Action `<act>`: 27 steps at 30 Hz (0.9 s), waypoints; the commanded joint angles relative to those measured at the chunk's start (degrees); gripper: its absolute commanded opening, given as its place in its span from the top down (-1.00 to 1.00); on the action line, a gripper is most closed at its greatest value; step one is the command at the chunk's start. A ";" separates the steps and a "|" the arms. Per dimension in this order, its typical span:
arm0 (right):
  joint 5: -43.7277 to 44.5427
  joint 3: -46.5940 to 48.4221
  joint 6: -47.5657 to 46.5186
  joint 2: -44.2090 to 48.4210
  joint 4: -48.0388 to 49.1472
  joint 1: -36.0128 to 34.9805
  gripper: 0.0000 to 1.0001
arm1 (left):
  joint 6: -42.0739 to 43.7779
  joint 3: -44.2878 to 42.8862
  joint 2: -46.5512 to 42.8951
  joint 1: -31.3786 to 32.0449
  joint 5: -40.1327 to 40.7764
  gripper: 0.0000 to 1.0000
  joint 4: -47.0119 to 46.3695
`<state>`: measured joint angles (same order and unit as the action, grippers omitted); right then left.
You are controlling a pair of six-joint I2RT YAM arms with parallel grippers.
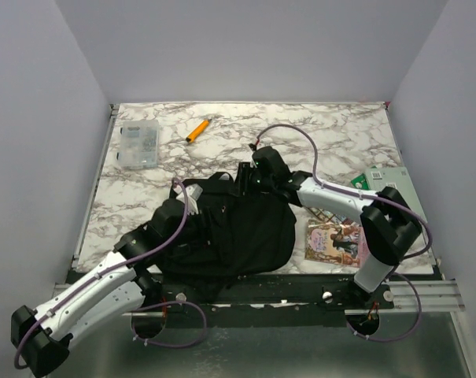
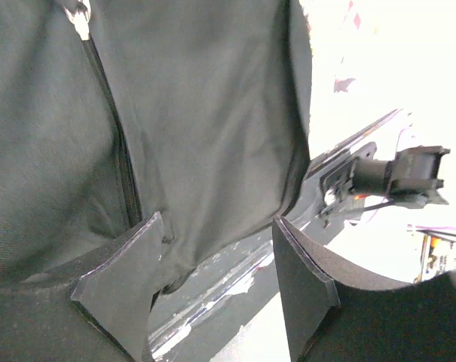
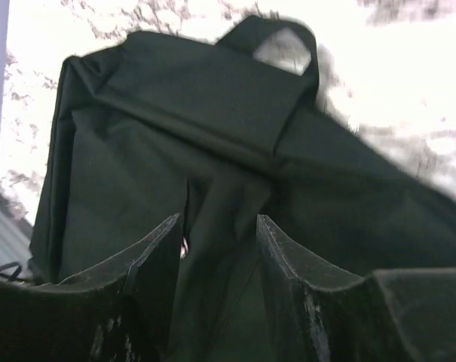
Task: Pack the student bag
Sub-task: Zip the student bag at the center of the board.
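Marble table (image 1: 332, 138): student bag (image 1: 238, 228) in front of jaws (both pairs).

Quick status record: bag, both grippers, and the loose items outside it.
bag: black student bag lying mid-table
left gripper: open, at bag's near-left side
right gripper: open, above bag's far end, by loop handle
outside bag: picture book right of bag; clear plastic box, orange marker far left

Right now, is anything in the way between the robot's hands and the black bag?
No, nothing visible is in the way. The left gripper and the right gripper are both right at the student bag, with their fingers apart and its black cloth just in front of them.
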<state>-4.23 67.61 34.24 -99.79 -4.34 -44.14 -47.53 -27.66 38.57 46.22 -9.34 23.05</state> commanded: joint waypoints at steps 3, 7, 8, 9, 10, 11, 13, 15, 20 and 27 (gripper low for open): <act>-3.82 -10.11 15.42 4.91 5.03 -1.21 -0.01 | 7.53 -10.19 1.44 -12.73 -5.92 -0.22 7.81; -1.10 -10.01 16.27 4.37 6.50 -3.93 -0.04 | 6.67 -13.52 5.19 -20.60 -4.96 -0.22 9.55; -0.27 -9.96 16.23 4.30 6.85 -4.46 -0.05 | 6.53 -13.85 6.30 -21.46 -4.79 -0.22 9.04; 0.22 -9.81 16.17 4.15 6.97 -4.86 -0.06 | 6.67 -14.46 7.50 -22.08 -4.56 -0.23 8.33; 0.69 -9.52 15.87 3.93 6.88 -5.37 -0.07 | 7.18 -15.17 9.26 -22.42 -4.12 -0.23 7.99; 1.36 -9.29 15.67 3.86 6.64 -5.75 -0.07 | 7.69 -16.29 11.09 -22.69 -3.02 -0.23 8.29; 3.23 -9.51 15.05 4.12 6.58 -6.82 -0.07 | 7.80 -18.21 14.90 -23.39 -2.50 -0.20 8.61; 3.67 -8.75 13.82 3.00 5.49 -7.43 -0.08 | 7.89 -19.67 18.46 -23.54 -2.77 -0.17 7.97; 5.75 -6.35 10.73 -0.38 2.36 -9.70 -0.02 | 9.07 -23.69 27.86 -23.54 -3.89 -0.10 7.01; 13.36 -8.60 12.75 0.67 -0.01 -9.98 0.45 | 9.69 -25.36 35.86 -23.36 -3.67 -0.03 6.49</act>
<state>2.66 60.18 46.46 -99.55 -2.20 -53.69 -39.16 -51.66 71.81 22.96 -12.80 29.71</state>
